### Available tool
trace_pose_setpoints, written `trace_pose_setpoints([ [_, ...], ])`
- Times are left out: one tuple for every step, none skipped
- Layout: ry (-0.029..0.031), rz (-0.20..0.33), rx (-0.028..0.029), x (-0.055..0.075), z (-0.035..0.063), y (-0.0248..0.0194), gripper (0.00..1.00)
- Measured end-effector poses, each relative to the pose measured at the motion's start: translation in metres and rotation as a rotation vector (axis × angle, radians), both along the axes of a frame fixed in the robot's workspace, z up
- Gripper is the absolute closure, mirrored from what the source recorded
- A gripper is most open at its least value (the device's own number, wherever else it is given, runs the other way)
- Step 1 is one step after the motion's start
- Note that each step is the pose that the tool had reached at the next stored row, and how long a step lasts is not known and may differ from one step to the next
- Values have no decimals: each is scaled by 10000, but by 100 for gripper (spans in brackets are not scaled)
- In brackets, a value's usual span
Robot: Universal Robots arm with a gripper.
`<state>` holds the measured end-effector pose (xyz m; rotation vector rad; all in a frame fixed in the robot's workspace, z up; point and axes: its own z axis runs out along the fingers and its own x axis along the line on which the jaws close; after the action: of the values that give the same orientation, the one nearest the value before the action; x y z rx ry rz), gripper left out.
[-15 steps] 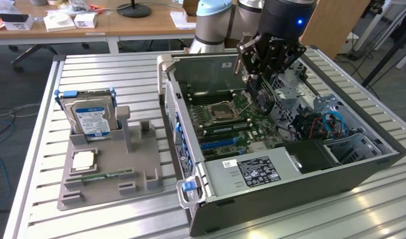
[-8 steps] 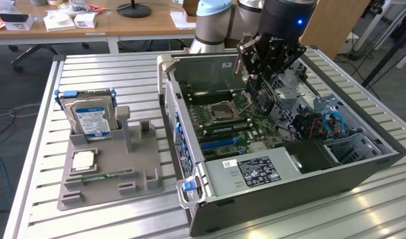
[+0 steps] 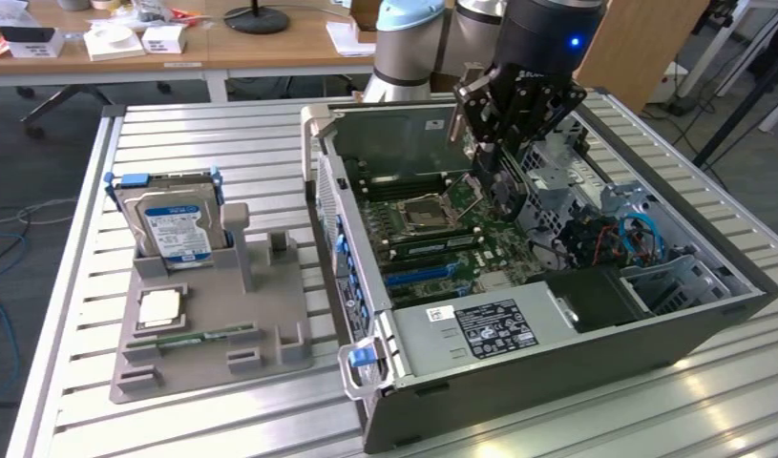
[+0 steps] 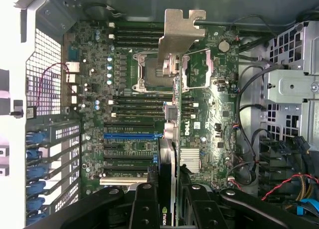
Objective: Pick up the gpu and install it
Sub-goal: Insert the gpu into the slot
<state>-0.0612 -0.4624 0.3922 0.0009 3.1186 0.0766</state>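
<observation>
The gripper [image 4: 168, 191] is pointed down into the open computer case [image 3: 593, 382], with the single arm [image 3: 548, 38] held nearly upright above it. Its two fingers [image 4: 144, 201] are drawn in narrowly on the one gpu [image 4: 170, 139]. The card is clamped edge-on between the jaws, and a green logo on its black face is seen right at the grip. The card is hung below the jaws over the motherboard [image 4: 219, 109]; whether it touches the board cannot be told. Its one metal bracket [image 4: 182, 35] is found at the end farthest from the jaws. Beyond the card, one CPU socket [image 4: 144, 72] and one blue slot [image 4: 132, 136] are seen on the board. Well apart from the jaws, outside the case, one grey holder [image 3: 223, 305] is laid on the table [image 3: 71, 286]. On it are carried one hard drive [image 3: 178, 229] with a blue-white label, one square chip [image 3: 159, 305] and one green RAM stick [image 3: 198, 336].
</observation>
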Motion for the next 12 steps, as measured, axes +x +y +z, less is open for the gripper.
trace_pose_setpoints([
  [0, 92, 0, 0, 0, 0, 74],
  [0, 262, -1, 0, 0, 0, 74],
  [0, 441, 0, 0, -1, 0, 74],
  [0, 621, -1, 0, -1, 0, 74],
  [0, 800, -1, 0, -2, 0, 74],
  [0, 981, 0, 0, -3, 0, 74],
  [0, 1172, 1, 0, -4, 0, 74],
  [0, 1352, 0, 0, -5, 0, 74],
  [0, 1532, 0, 0, -6, 0, 74],
  [0, 1710, 0, 0, -6, 0, 74],
  [0, 1884, 0, 0, -7, 0, 74],
  [0, 2051, -1, 0, -8, 0, 74],
])
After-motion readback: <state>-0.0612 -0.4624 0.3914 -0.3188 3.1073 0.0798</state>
